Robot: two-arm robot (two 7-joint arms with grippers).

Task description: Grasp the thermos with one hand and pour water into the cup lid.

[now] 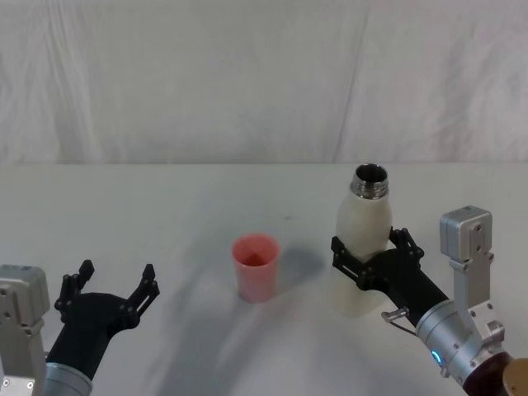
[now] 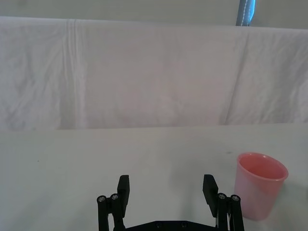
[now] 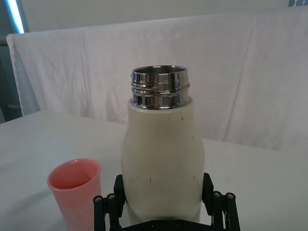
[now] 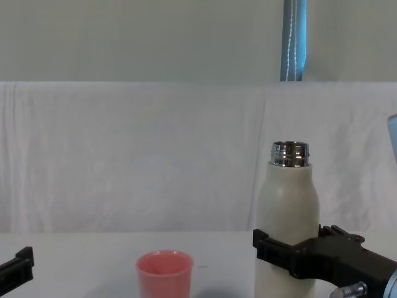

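The cream-white thermos (image 1: 363, 219) stands upright on the white table, its steel neck uncapped. My right gripper (image 1: 370, 241) is shut on the thermos at mid-height, one black finger on each side of the body (image 3: 161, 139). From the chest the thermos (image 4: 286, 198) rises well above the right gripper (image 4: 291, 239). The pink cup lid (image 1: 256, 266) stands upright to the left of the thermos, apart from it, and looks empty (image 3: 74, 190). My left gripper (image 1: 115, 285) rests open near the table's front left, with the cup lid (image 2: 260, 185) off to its right.
A white cloth covers the table (image 1: 165, 214) and hangs as a backdrop behind it. A blue pole (image 4: 294, 40) rises behind the backdrop. Bare cloth lies between the left gripper and the cup lid.
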